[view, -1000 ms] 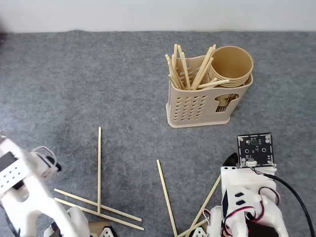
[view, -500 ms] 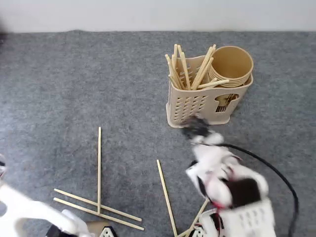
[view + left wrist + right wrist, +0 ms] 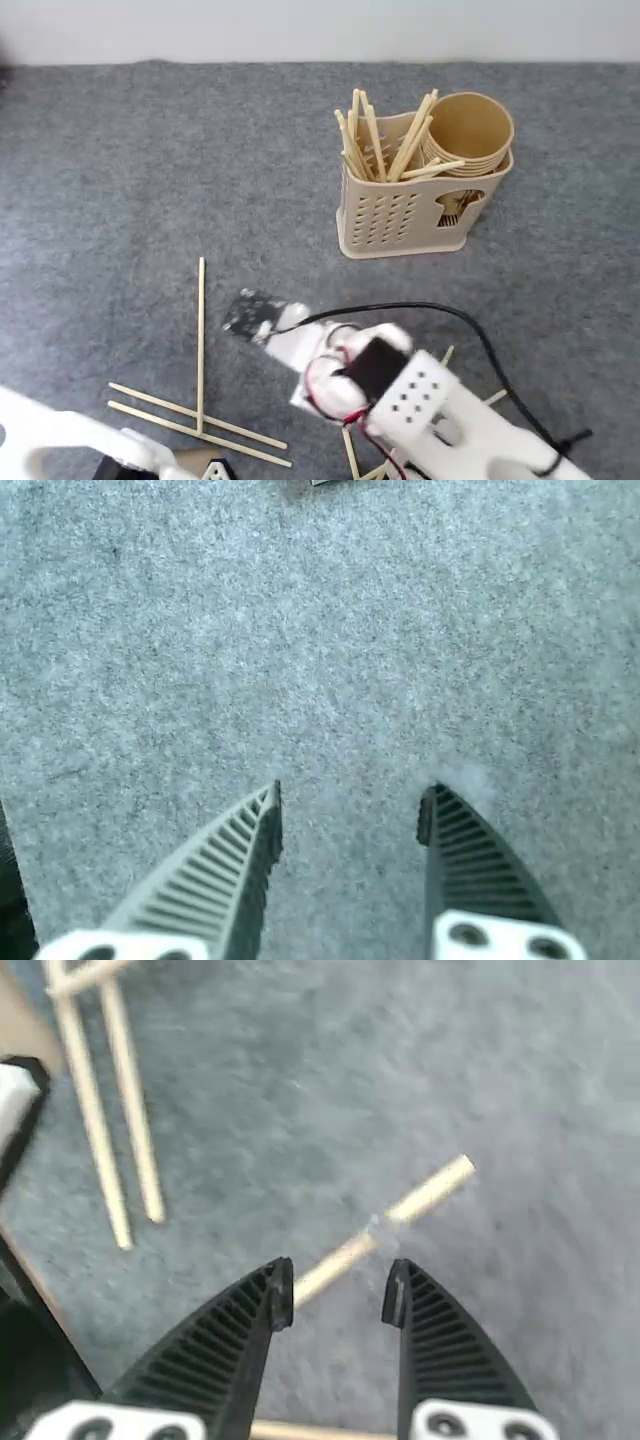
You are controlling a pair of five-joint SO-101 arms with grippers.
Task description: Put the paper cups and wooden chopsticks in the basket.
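Right wrist view: my right end effector (image 3: pixel 340 1290), jaws moderately parted and empty, has swung in from 5 o'clock and hovers over a loose chopstick (image 3: pixel 405 1208) on the surface (image 3: pixel 120 180). The basket (image 3: pixel 400 215) at 1 o'clock already holds cups (image 3: pixel 470 130). Grasp likely next.

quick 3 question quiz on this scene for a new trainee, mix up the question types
1. True or false: the paper cups stand stacked inside the basket.
2. In the right wrist view, what lies on the mat under the gap of the open right gripper? A) a chopstick B) a cup C) only bare mat
3. How many chopsticks make up the crossed group at the lower left of the high view?

Key: 1 true; 2 A; 3 three.
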